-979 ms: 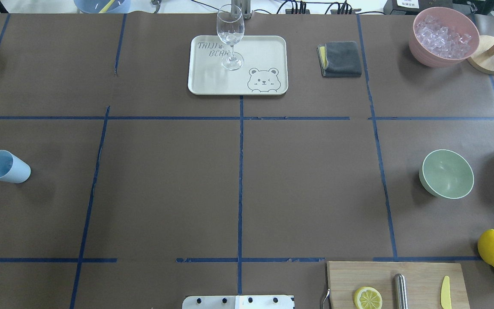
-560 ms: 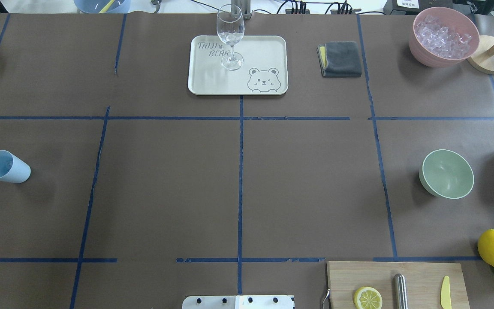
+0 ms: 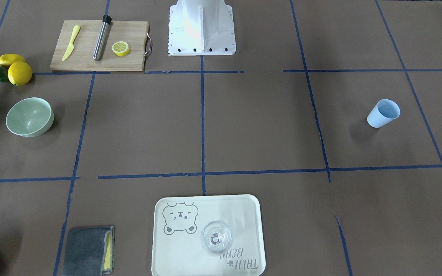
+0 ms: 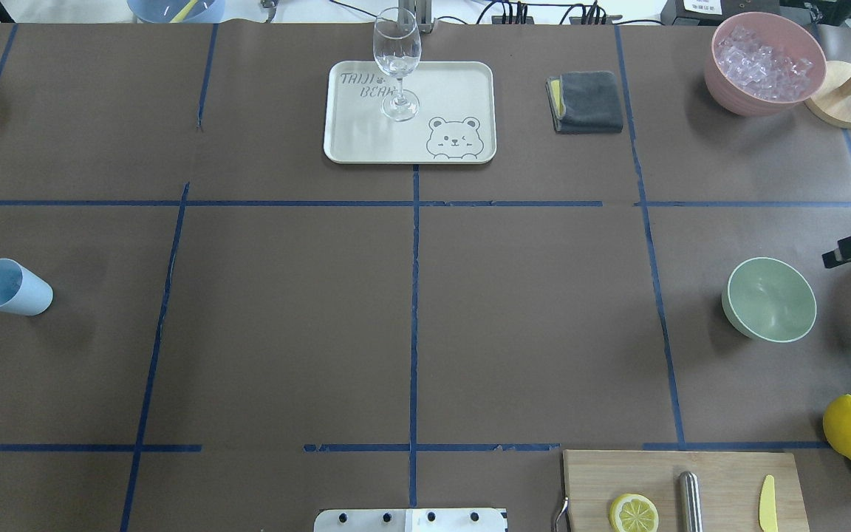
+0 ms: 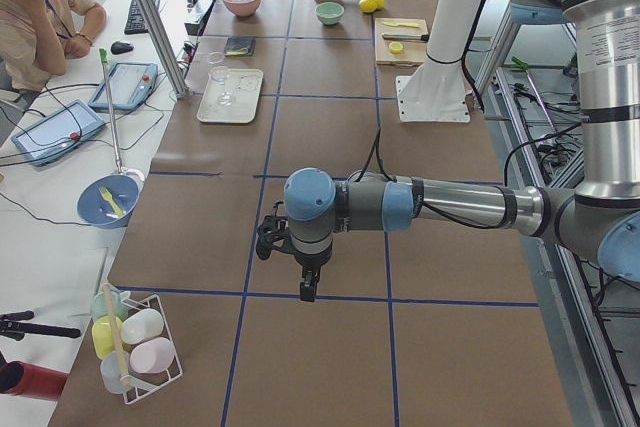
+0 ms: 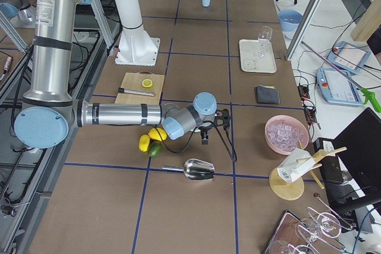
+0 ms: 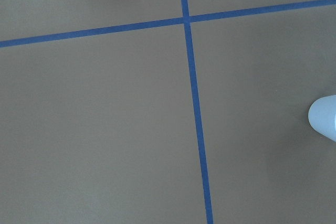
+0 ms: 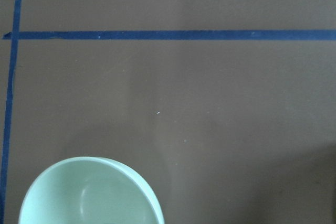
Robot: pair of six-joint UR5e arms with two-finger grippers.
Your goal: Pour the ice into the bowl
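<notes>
Mint-green bowl (image 4: 769, 299) stands upright, empty, ready to receive a pour. Right end effector (image 6: 205, 138) hovers just beside it, left end effector (image 5: 308, 289) well apart; opening of either: cannot tell.

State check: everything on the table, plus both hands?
mint-green bowl: upright, empty
blue cup: upright, contents unclear
wine glass: upright on tray, looks empty
pink bowl: upright, filled with crushed ice
lemon half: cut face up
grey cloth: folded
left hand: holds nothing; open or shut unclear
right hand: holds nothing; open or shut unclear
</notes>
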